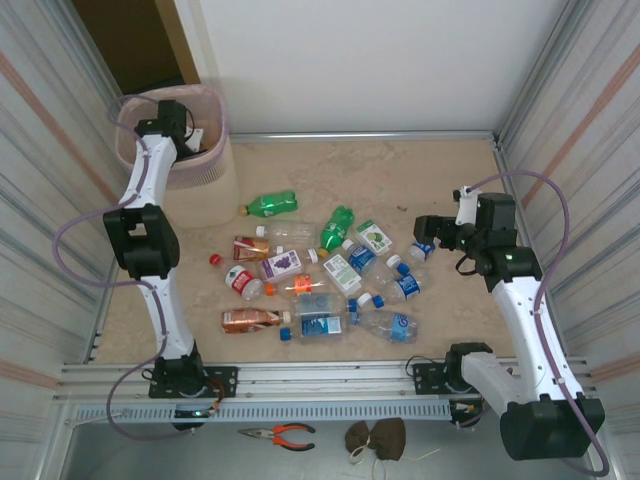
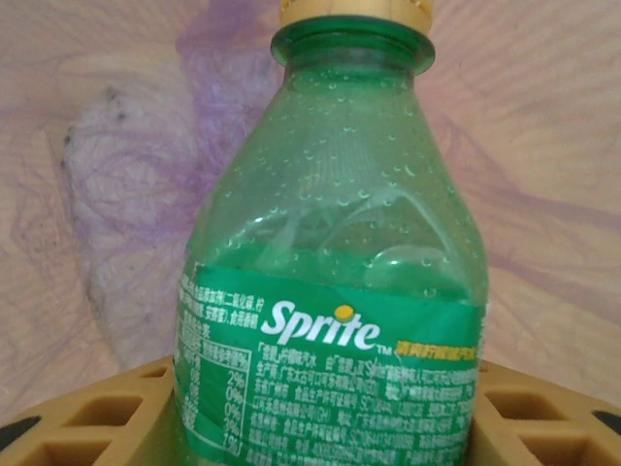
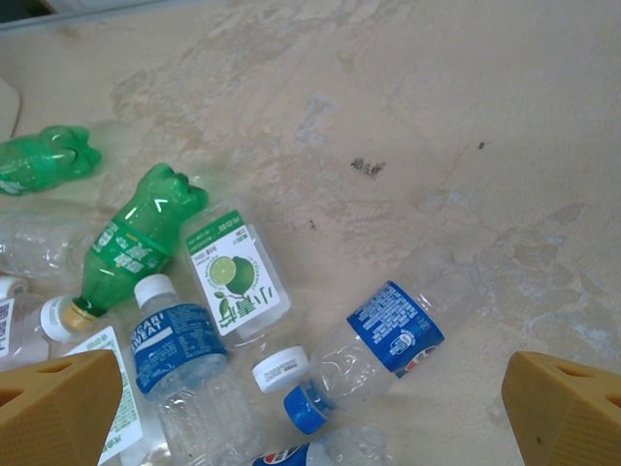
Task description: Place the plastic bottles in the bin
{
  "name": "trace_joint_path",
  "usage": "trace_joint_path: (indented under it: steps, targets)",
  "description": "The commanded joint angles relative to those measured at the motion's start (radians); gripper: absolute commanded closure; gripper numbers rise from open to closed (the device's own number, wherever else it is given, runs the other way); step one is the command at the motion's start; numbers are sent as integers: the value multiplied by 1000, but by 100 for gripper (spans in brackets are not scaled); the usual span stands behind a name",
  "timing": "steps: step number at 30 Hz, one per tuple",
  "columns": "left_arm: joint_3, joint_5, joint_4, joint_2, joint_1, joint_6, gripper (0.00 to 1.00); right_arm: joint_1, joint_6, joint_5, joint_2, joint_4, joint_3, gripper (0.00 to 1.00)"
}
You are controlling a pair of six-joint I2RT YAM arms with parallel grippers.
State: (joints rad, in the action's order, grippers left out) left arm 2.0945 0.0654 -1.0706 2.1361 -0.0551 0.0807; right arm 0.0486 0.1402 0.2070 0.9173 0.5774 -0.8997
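A: What is being gripped by the left gripper (image 1: 185, 128)?

B: A green Sprite bottle (image 2: 330, 243) is being held roughly level between its 2 yellow fingers (image 2: 87, 417). The jaws are being pressed narrow against the labelled body, and the yellow cap is pointing sideways.

A: Where is it being held?

B: At the bin (image 1: 205, 190), in the far left corner of the table (image 1: 440, 170). Pink bin wall is being seen behind the bottle in the left wrist view. The bottle is below the rim.

A: How is the right gripper (image 1: 428, 238) being carried?

B: It is being held spread wide, with nothing between its fingers (image 3: 58, 403), above the right end of the pile of plastic bottles (image 1: 320, 275).

A: What is being seen beneath it?

B: A blue-labelled bottle (image 3: 388, 340) with a blue cap, a lime-labelled bottle (image 3: 233, 277) just left of it, a Pocari Sweat bottle (image 3: 179, 354) and a crushed green bottle (image 3: 136, 243), all lying flat.

A: And the rest of the pile?

B: It is lying mid-table, close beside the bin. 1 lone green bottle (image 1: 272, 205) is lying nearest the bin, and a brown bottle (image 1: 250, 319) is lying at the near left edge.
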Motion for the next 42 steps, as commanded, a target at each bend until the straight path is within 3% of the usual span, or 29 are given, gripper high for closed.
trace_joint_path:
  steps: [1, 14, 22, 25, 42]
  targets:
    - [-37, -17, -42, -30, -6, 39, 49, 11, -27, 12, 1, 1, -22, 1]
    - [-139, -108, -60, -129, -6, 74, 49, 23, -23, 11, 4, -6, -16, 1]
    - [-108, -153, -46, -125, -6, 73, 25, 29, -20, 9, 11, -9, -14, 1]
    - [-101, -125, -45, -137, -5, 68, 21, 31, -22, 3, 5, -7, -16, 1]
    - [28, -20, -50, -300, 11, 9, 22, 37, -11, -39, -24, -14, -12, 1]
